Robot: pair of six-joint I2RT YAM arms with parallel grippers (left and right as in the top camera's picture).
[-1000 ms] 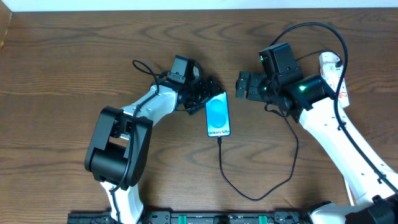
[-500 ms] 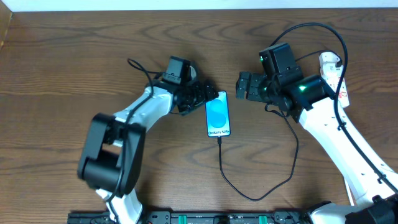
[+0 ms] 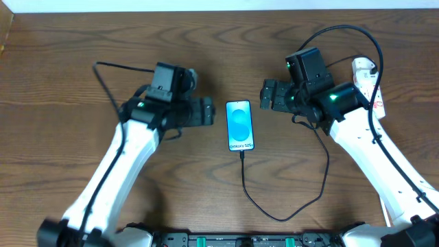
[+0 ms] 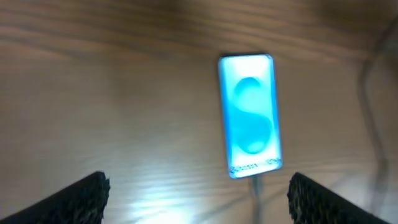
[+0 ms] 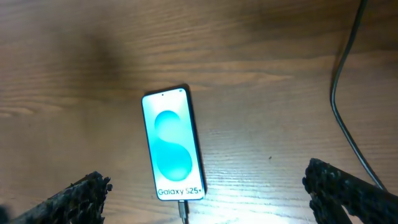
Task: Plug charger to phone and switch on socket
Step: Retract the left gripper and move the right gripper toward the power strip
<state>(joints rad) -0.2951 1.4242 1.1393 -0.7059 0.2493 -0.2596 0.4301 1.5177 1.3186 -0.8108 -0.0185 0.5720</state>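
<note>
phone (image 3: 240, 125): lying flat, screen lit.
charger (image 3: 244, 180): tip apparently seated in the phone's lower edge.
socket (image 3: 368, 77): far right of the phone, partly hidden.
left gripper (image 3: 213, 112): spread, empty, just left of the phone.
right gripper (image 3: 264, 96): spread, empty, up-right of the phone.
step: socket to be switched on with a square, light press.

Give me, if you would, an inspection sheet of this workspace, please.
Surface: brown wooden table, grain visible.
Job's things: phone flat, screen lit; charger tip at its near edge; white socket partly behind the right arm, switch state unclear.
Clutter: nothing seen.
Grippers: left pincer and right pincer open, empty, either side of the phone.
Cables: charger loops slack over the table; black arm cable arches over the right arm.
Surroundings: pale strip along the far edge.
</note>
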